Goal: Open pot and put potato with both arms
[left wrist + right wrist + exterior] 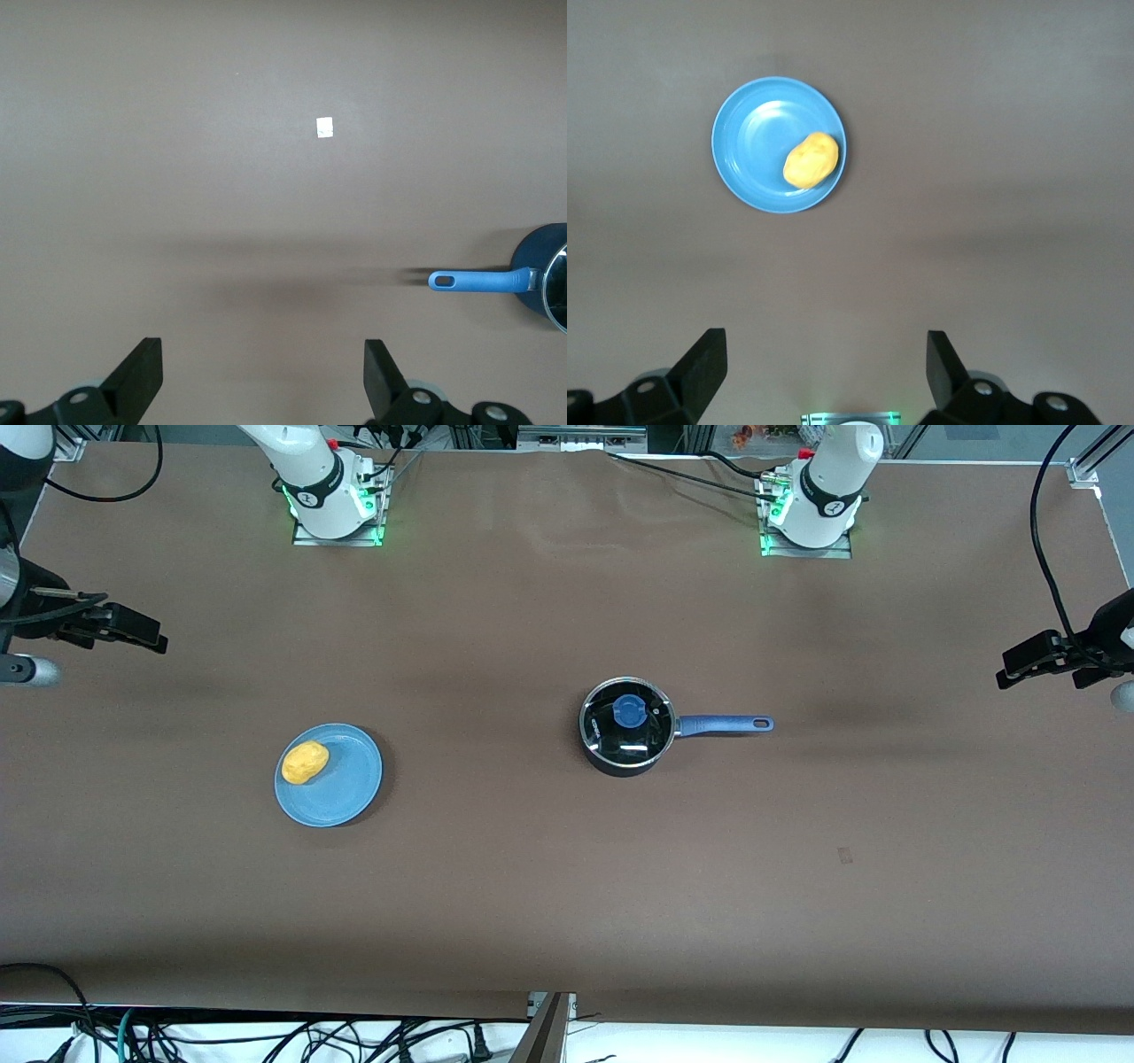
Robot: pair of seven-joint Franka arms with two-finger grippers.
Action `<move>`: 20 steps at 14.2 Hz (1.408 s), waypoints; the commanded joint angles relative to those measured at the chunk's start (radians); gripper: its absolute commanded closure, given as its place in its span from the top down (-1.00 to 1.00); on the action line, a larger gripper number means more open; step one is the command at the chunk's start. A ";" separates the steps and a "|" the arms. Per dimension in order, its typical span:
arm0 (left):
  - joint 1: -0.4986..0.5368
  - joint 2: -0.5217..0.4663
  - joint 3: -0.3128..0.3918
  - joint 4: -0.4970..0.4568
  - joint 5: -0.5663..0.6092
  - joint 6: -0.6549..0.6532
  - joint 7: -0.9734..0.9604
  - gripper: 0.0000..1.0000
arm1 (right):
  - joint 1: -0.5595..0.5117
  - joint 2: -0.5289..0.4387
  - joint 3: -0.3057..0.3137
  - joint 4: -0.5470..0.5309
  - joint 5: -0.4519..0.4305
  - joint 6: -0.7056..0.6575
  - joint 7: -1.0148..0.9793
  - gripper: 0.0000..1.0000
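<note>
The black pot point(625, 726) stands mid-table with its glass lid point(627, 719) on, blue knob up, and its blue handle point(722, 725) pointing toward the left arm's end; it also shows in the left wrist view point(545, 282). The yellow potato point(305, 762) lies on a blue plate point(341, 788) toward the right arm's end, and shows in the right wrist view point(811, 159). My left gripper point(1019, 664) is open and empty, high over the table's left-arm end; its fingers frame bare table point(264, 376). My right gripper point(146, 633) is open and empty over the right-arm end point(826, 372).
Both arm bases point(335, 496) point(811, 505) stand at the table edge farthest from the front camera. A small white tag point(324, 127) lies on the brown table. Cables hang beyond the table's near edge.
</note>
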 commanded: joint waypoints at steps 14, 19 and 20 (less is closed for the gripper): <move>-0.007 0.039 -0.022 0.039 0.001 -0.078 0.018 1.00 | -0.012 0.050 -0.074 0.117 0.005 0.038 -0.118 0.99; -0.180 0.131 -0.099 0.039 -0.027 -0.024 -0.331 1.00 | -0.006 0.053 -0.068 0.138 0.008 0.038 -0.107 0.99; -0.211 0.160 -0.135 0.039 -0.022 0.044 -0.452 1.00 | -0.006 0.053 -0.068 0.141 0.008 0.037 -0.108 0.99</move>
